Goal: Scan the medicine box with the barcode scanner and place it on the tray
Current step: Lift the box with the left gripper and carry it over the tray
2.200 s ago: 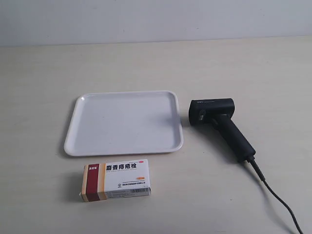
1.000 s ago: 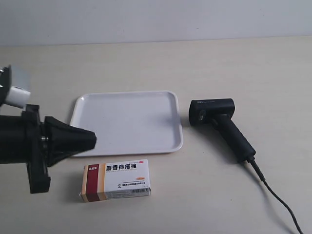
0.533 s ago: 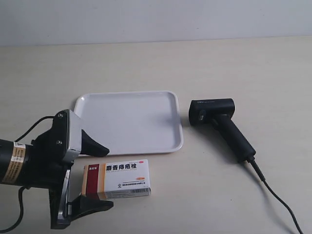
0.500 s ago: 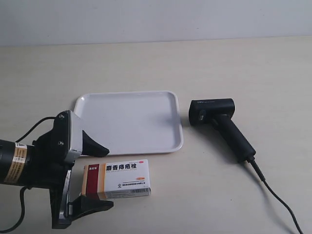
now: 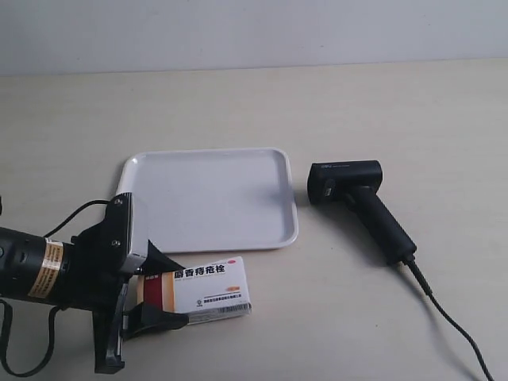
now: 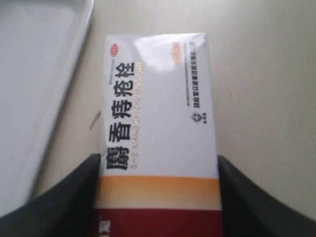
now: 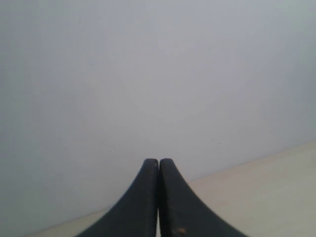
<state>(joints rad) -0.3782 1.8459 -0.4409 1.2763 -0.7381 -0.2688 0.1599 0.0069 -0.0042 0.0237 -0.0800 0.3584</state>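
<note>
The medicine box (image 5: 213,287) lies on the table just in front of the white tray (image 5: 206,198), its red and tan end towards the arm. My left gripper (image 5: 182,294) comes in from the exterior view's left, and its two black fingers press against the carton's long sides. In the left wrist view the medicine box (image 6: 158,113) fills the space between the jaws of the left gripper (image 6: 158,158), with the tray (image 6: 34,74) beside it. The black barcode scanner (image 5: 357,198) lies untouched beside the tray. My right gripper (image 7: 158,163) is shut on nothing, facing a pale wall.
The scanner's black cable (image 5: 444,313) trails off towards the table's near right corner. A cable loops beside the left arm (image 5: 55,270). The right arm does not show in the exterior view.
The left arm entered from the exterior view's left, dropped to the carton and brought its fingers in against its sides. The carton slid slightly towards the scanner and turned a little.
</note>
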